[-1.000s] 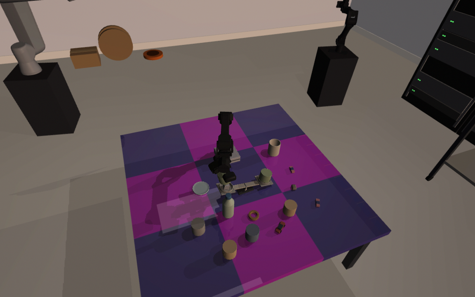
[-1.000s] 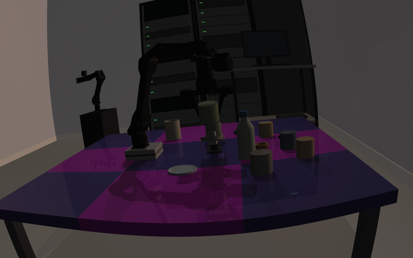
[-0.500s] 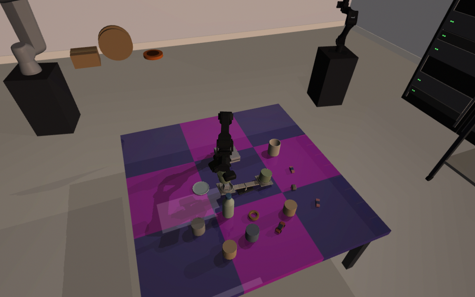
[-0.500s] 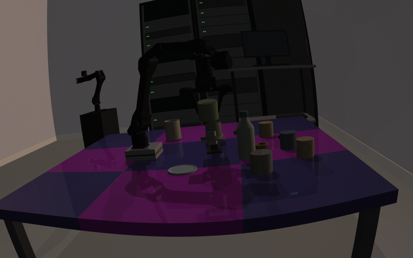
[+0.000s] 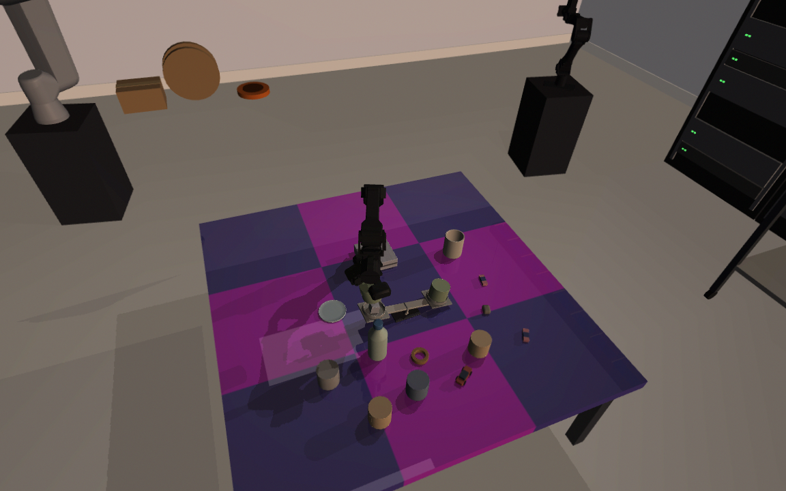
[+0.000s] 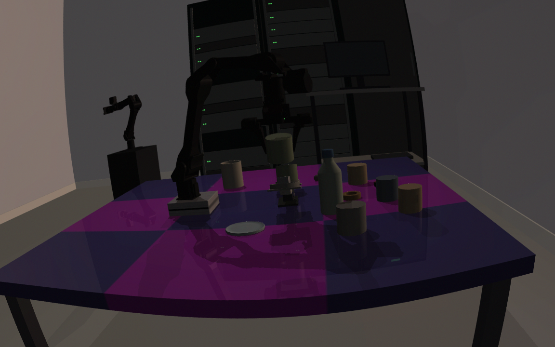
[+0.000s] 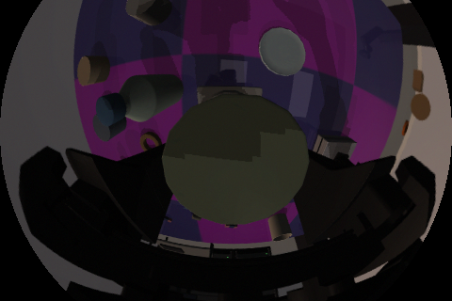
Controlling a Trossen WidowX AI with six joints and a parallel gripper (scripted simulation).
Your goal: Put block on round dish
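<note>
My gripper (image 6: pixel 280 149) (image 7: pixel 234 143) is shut on a green cup (image 5: pixel 370 298) (image 6: pixel 279 152) (image 7: pixel 235 179), held upright above one end of the balance (image 5: pixel 397 307) (image 6: pixel 272 189). A small pale block (image 5: pixel 375 309) (image 6: pixel 285 181) shows on the pan below it. In the wrist view the cup hides the block. The other green cup (image 5: pixel 439 291) (image 6: pixel 292 172) stands on the far pan, partly behind the held cup in the exterior view. The pale round dish (image 5: pixel 331 311) (image 6: pixel 245 228) (image 7: pixel 282 52) lies beside the balance with nothing on it.
A bottle (image 5: pixel 377 344) (image 6: pixel 330 190) (image 7: pixel 143 97) stands near the uncovered pan. A grey-brown cylinder (image 5: pixel 328 375) (image 6: pixel 351 219) (image 7: pixel 147 5), several other cylinders, an orange ring (image 5: pixel 417 359) and small toy cars stand beyond it. A beige cup (image 5: pixel 453 244) (image 6: pixel 232 174) stands past the far pan.
</note>
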